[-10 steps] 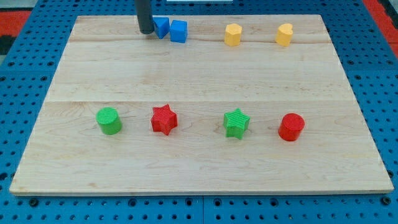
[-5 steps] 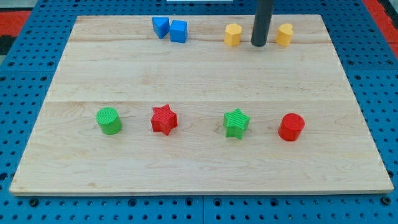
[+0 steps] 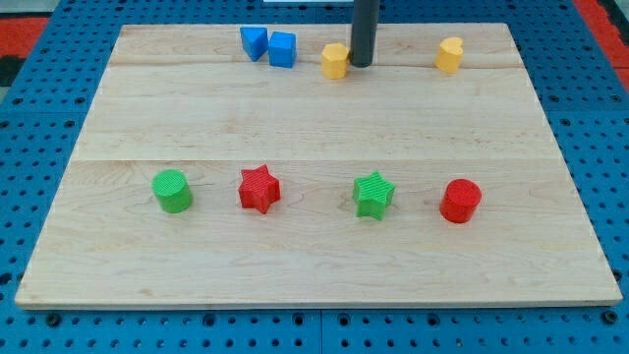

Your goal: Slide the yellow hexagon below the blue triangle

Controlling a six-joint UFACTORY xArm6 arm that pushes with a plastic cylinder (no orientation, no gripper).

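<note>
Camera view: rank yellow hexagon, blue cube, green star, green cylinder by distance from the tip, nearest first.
From my tip:
1. yellow hexagon, right against the tip on its left side.
2. blue cube, further toward the view's left along the top row.
3. green star, toward the view's bottom.
4. green cylinder, bottom left, farthest.

Pale wooden board (image 3: 314, 128) on blue pegboard (image 3: 29, 118) (evenly lit) — red corners.
</note>
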